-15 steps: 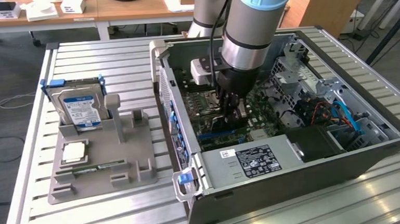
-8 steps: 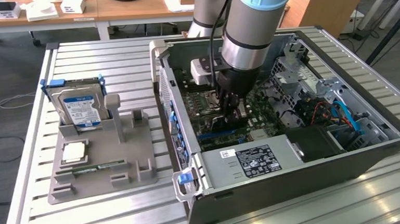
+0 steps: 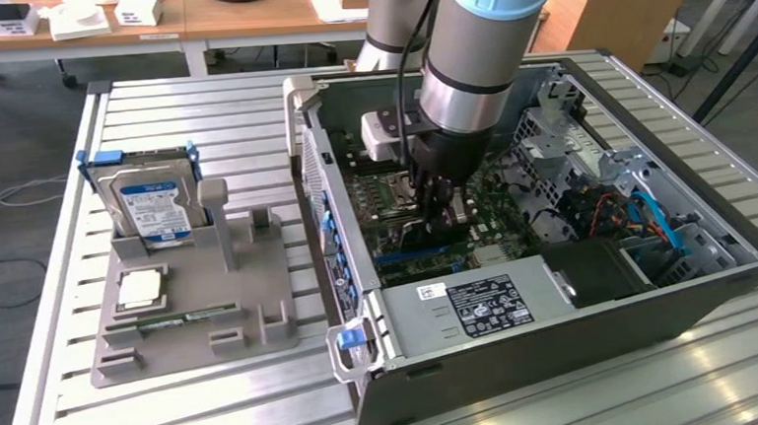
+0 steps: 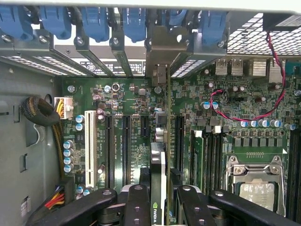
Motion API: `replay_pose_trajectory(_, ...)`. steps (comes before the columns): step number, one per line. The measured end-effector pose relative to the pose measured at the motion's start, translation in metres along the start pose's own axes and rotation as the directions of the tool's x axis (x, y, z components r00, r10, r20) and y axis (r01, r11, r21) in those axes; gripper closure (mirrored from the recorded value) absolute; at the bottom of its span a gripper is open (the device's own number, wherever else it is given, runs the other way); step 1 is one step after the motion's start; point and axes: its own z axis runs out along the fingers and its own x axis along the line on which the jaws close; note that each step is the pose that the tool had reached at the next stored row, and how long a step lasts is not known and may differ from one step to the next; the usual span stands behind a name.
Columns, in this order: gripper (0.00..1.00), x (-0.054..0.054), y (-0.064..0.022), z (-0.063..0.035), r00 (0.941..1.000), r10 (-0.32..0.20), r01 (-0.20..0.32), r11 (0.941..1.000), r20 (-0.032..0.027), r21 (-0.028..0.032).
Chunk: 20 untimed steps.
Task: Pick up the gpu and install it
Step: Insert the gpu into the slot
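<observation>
Thin dark circuit-card gpu (image 4: 167, 155) with silver end bracket is edge-on in my gripper (image 4: 160, 207), clamped, above the green motherboard (image 4: 127, 101) inside the open grey computer case (image 3: 545, 346). I'd keep it vertical, bracket lined up with the rear slot opening. Case also holds a labelled silver power supply (image 3: 483, 305).

the arm (image 3: 481, 38) is a thick grey tube with a pale blue band and a black ring, a black cable alongside; the gripper (image 4: 160, 200) has black, screw-studded fingers (image 4: 136, 202).
</observation>
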Motion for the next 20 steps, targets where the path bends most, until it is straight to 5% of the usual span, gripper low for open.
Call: replay_pose_trajectory(20,0.73,0.0,0.0005,0.0007,1.0,0.007,-0.007,1.0,-0.0002,0.0002)
